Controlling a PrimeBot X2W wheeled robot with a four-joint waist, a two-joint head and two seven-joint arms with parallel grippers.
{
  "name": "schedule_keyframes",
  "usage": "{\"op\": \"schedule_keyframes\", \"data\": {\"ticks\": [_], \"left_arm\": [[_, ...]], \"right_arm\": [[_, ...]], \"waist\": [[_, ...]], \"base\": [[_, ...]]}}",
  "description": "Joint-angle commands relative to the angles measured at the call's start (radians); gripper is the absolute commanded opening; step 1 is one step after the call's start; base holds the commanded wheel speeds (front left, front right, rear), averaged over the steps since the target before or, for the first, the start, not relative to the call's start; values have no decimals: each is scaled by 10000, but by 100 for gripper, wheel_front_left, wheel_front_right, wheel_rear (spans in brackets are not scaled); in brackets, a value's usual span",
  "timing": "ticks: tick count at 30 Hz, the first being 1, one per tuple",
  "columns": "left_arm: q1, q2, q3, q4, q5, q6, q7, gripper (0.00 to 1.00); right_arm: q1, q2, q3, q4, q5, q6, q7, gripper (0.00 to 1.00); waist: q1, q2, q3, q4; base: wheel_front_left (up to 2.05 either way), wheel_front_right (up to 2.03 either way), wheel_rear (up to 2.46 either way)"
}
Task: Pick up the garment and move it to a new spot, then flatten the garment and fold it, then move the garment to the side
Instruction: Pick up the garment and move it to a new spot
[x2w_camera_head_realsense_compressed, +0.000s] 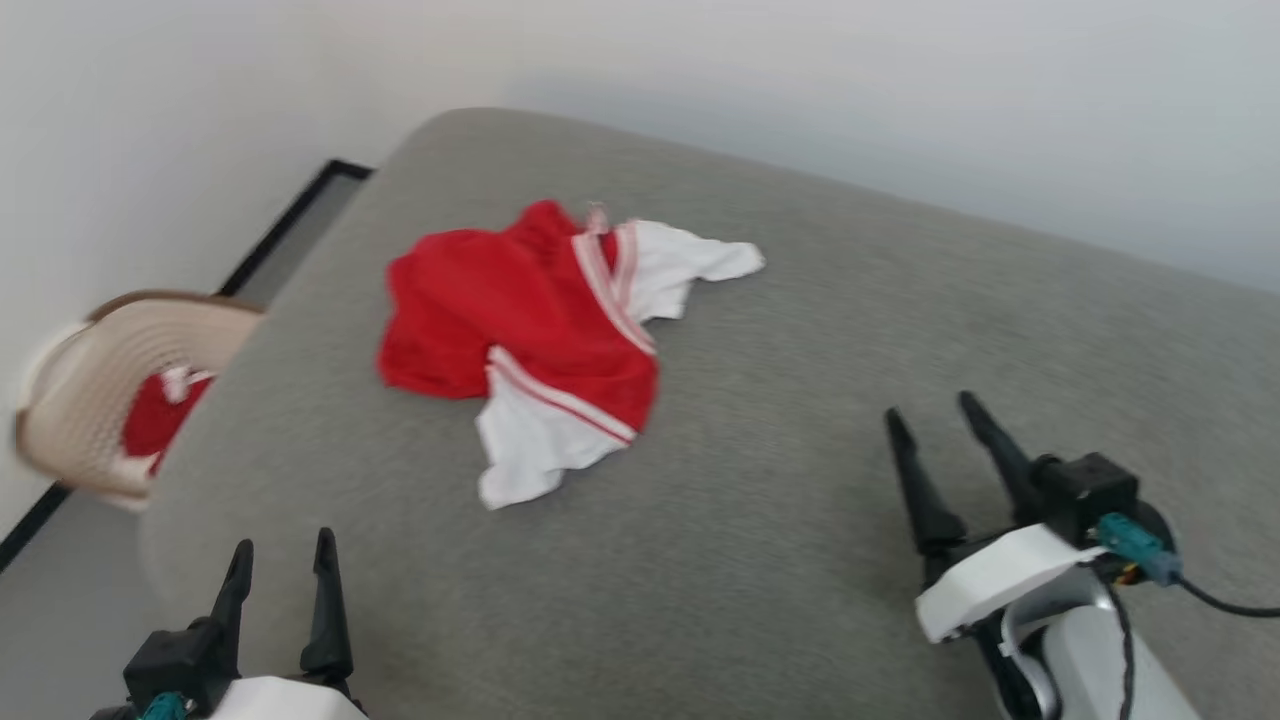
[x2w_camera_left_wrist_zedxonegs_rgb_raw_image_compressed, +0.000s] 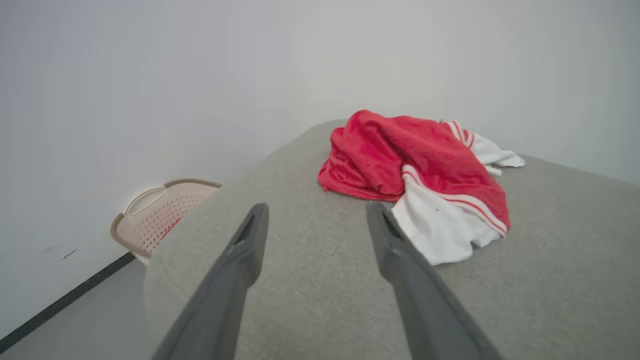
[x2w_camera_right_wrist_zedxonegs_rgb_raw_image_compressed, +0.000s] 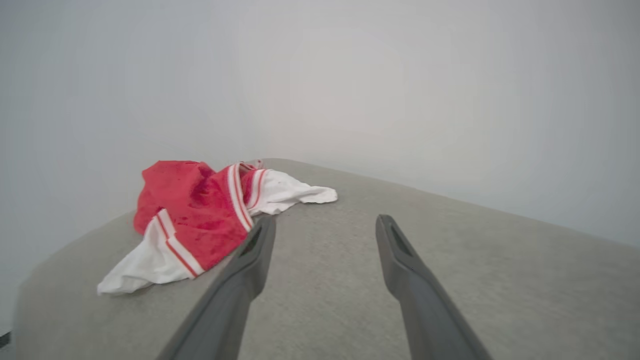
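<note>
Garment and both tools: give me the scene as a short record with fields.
garment: red and white T-shirt, crumpled, lying on the grey padded surface, not held
left tool: open, empty, apart from the garment
right tool: open, empty, apart from the garment
basket: beige, perforated, beside the surface on the robot's left, red-and-white cloth inside
task stage: garment not yet picked up
</note>
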Motion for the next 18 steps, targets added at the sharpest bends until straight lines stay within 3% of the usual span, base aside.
{"op": "schedule_keyframes", "data": {"ticks": [1,7,13,18], "left_arm": [[165,-33,-18,-102,-173,11,-57,100],[542,-46,204,-352,-933,155,-57,100],[538,-41,-3,-295,-1107,137,-57,100],[-145,-18,-293,-117,-721,-53,-57,100]], "right_arm": [[-37,92,200,58,94,1,-49,100],[-446,242,1057,262,277,-1,-49,100],[-462,228,1124,337,419,1,-49,100],[-452,233,878,223,369,-1,-49,100]], "waist": [[0,0,-140,897],[0,0,44,1061],[0,0,23,989],[0,0,345,107]], "base": [[0,0,0],[0,0,0],[0,0,0],[0,0,0]]}}
